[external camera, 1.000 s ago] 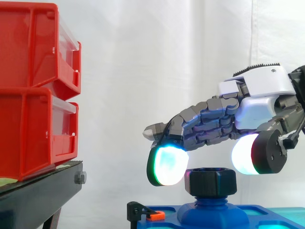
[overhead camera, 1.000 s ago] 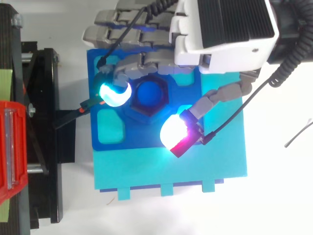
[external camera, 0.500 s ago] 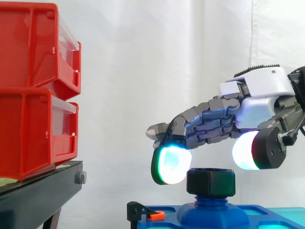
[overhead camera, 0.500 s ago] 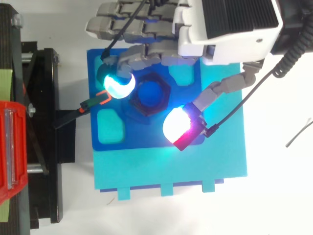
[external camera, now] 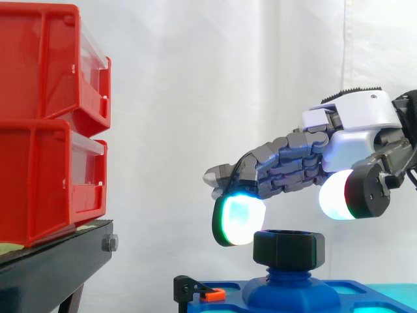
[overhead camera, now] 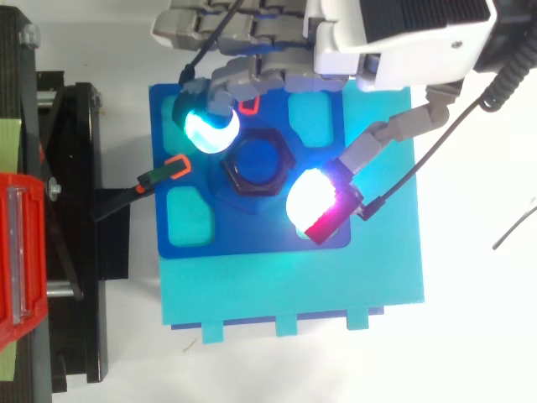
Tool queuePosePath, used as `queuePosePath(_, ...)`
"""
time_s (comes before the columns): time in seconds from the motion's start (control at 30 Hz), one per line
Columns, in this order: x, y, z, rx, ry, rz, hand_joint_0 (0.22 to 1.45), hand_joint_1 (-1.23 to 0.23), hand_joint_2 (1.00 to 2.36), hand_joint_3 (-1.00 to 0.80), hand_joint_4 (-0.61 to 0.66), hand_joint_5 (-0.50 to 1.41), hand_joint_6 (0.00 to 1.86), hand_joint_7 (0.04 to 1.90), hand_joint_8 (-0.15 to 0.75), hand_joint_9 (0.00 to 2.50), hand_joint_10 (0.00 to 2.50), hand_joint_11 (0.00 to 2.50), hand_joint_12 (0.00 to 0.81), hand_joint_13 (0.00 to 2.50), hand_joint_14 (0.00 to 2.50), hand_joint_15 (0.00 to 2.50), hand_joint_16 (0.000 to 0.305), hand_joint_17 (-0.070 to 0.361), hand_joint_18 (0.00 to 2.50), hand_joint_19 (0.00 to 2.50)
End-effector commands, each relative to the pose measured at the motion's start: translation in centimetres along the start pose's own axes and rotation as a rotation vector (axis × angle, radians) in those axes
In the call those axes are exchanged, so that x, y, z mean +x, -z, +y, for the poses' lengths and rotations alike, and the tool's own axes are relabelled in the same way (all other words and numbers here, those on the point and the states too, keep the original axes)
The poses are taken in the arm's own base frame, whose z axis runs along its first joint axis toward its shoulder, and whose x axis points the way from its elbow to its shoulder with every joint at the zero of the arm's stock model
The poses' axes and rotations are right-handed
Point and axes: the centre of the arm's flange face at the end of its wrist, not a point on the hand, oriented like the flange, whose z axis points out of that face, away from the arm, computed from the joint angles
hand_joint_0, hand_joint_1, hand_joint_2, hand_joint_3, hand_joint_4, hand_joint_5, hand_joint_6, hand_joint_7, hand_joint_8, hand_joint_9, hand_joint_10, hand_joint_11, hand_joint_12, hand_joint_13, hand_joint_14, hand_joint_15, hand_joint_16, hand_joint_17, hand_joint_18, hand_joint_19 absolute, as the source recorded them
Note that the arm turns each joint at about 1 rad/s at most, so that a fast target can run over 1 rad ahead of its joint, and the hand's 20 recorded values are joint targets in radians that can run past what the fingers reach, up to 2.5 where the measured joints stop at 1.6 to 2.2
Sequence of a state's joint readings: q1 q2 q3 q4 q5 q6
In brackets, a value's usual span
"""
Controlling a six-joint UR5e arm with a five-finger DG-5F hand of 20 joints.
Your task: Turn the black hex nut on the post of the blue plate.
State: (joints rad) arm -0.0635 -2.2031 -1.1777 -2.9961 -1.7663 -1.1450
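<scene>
1. Where the blue plate [overhead camera: 252, 239] lies flat on a teal base board [overhead camera: 294, 290], a raised blue post [external camera: 290, 287] stands near the plate's middle. The black hex nut [external camera: 288, 249] sits on top of that post.
2. Seen from above, the nut [overhead camera: 256, 164] shows its six-sided outline. The blue end of the post is visible through its bore.
3. The hand [external camera: 306, 166] enters from the right edge of the side view and from the upper edge of the top view. It hangs over the nut with its palm facing down.
4. Hand state: spread, holding nothing. Its fingers are only gently bent, and the thumb stands well apart from them, with the nut below the gap.
5. One cyan-green fingertip pad [external camera: 239, 220] hangs at the nut's left side in the side view. Its lower edge sits about level with the nut's top face. Contact with the nut cannot be confirmed.
6. The thumb pad [overhead camera: 319, 201] glows white with a red edge. In the side view it is clearly above the nut and does not touch it.
7. A black clamp with an orange tip [overhead camera: 174, 166] meets the plate's left edge in the top view.
8. Two red bins [external camera: 45, 124] are stacked on a black stand [external camera: 52, 274] at the left of the side view, well apart from the hand.
9. A white curtain [external camera: 215, 85] forms the background.
</scene>
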Motion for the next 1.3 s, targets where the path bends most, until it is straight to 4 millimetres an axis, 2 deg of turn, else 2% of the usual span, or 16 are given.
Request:
queuePosePath(0.0,-0.7,0.1,0.0,-0.004,0.003,0.005,0.43,-0.58,1.00,-0.50,0.22,-0.24,0.50,0.87,0.171,0.00,0.00,0.00,0.308,0.00,0.00,0.00,0.044,0.100,0.00,0.00)
queuePosePath(0.67,-1.0,0.9,0.1,0.016,0.022,0.055,0.43,-0.57,1.00,-0.50,0.22,-0.24,0.50,0.87,0.172,0.00,0.00,0.00,0.307,0.00,0.00,0.00,0.044,0.099,0.00,0.00)
queuePosePath(0.93,-2.1,1.6,1.3,0.019,0.025,0.067,0.43,-0.56,1.00,-0.50,0.22,-0.24,0.50,0.87,0.173,0.00,0.00,0.00,0.308,0.00,0.00,0.00,0.044,0.099,0.00,0.00)
queuePosePath(1.27,-1.4,2.1,1.7,0.038,0.020,0.120,0.43,-0.56,1.00,-0.50,0.22,-0.24,0.50,0.87,0.174,0.00,0.00,0.00,0.308,0.00,0.00,0.00,0.044,0.099,0.00,0.00)
